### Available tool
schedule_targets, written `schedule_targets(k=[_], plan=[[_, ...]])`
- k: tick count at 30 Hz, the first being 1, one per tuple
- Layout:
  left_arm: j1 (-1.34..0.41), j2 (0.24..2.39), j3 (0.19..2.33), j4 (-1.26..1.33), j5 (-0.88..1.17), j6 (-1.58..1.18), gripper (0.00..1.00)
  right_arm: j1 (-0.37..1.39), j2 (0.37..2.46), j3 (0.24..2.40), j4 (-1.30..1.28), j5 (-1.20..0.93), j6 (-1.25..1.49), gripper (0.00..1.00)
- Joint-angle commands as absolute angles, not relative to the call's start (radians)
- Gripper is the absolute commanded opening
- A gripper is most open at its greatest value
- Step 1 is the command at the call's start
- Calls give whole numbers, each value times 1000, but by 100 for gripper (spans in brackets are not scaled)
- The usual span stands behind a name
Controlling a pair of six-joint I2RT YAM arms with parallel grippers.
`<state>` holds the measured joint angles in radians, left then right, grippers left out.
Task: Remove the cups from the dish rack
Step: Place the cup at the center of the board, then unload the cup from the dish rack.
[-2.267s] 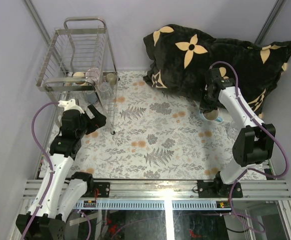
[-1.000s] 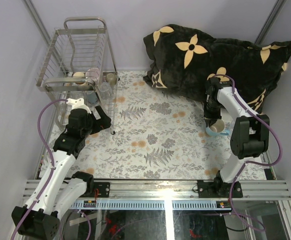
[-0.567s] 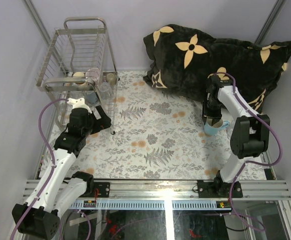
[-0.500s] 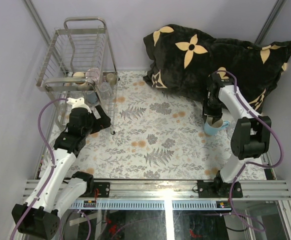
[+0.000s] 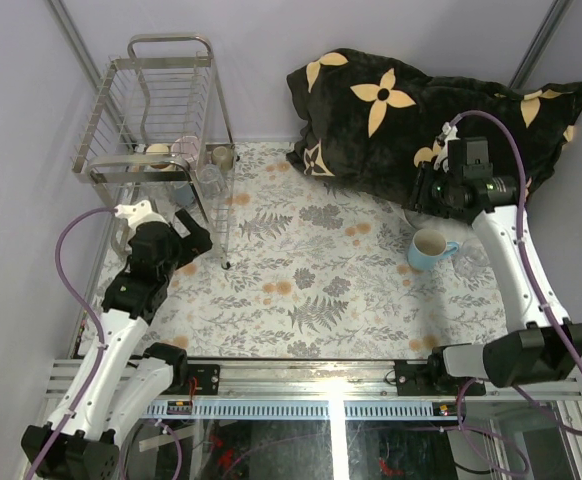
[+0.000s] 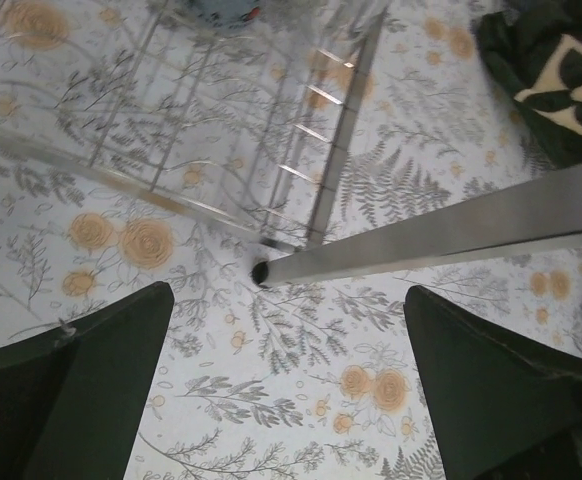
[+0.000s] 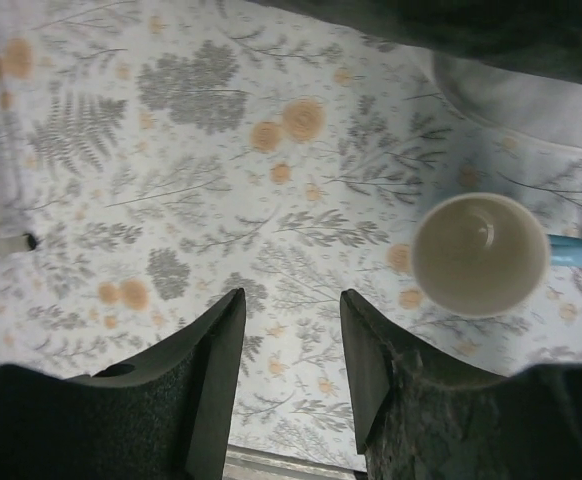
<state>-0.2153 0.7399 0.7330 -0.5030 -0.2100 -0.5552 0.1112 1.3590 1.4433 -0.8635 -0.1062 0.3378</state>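
— Your right claw first: what is it doing?

— My right claw hangs above the counter, its two fingers partway apart with nothing between them. Below it and a little to the right stands the light blue ceramic mug with a cream inside. It is upright, mouth up, its handle pointing away from the rack. The claw does not touch it.

— And the left?

— My left claw is spread wide and empty, high over the counter by the near right corner of the large silver wire dish rack. In my wrist view one tube leg crosses the gap, its foot on the cloth. I cannot tell whether it really lies between the fingers.

— Where are the other cups?

— A cream-and-brown cup and a pale lilac-pink mug sit side by side at the near end of the rack. A small cream cup sits in the holder on its right side. A clear glass shows just below that, faintly.

— What lies around them?

— A grey-and-orange floral cloth covers the counter. A big black pillow with cream flower shapes lies at the far right, behind the blue mug.
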Motion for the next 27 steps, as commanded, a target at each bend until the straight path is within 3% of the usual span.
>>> schedule_targets(k=[1, 11, 17, 27], plan=[[-219, 719, 664, -484, -338, -625, 100, 119, 1293, 1352, -719, -264, 380, 50], [-220, 660, 562, -308, -514, -620, 100, 126, 1185, 1252, -536, -363, 433, 51], [-219, 746, 505, -165, -634, -599, 97, 124, 1153, 1200, -465, -401, 450, 52], [-216, 892, 437, 235, -637, -435, 100, 126, 1112, 1146, -410, -426, 480, 53]])
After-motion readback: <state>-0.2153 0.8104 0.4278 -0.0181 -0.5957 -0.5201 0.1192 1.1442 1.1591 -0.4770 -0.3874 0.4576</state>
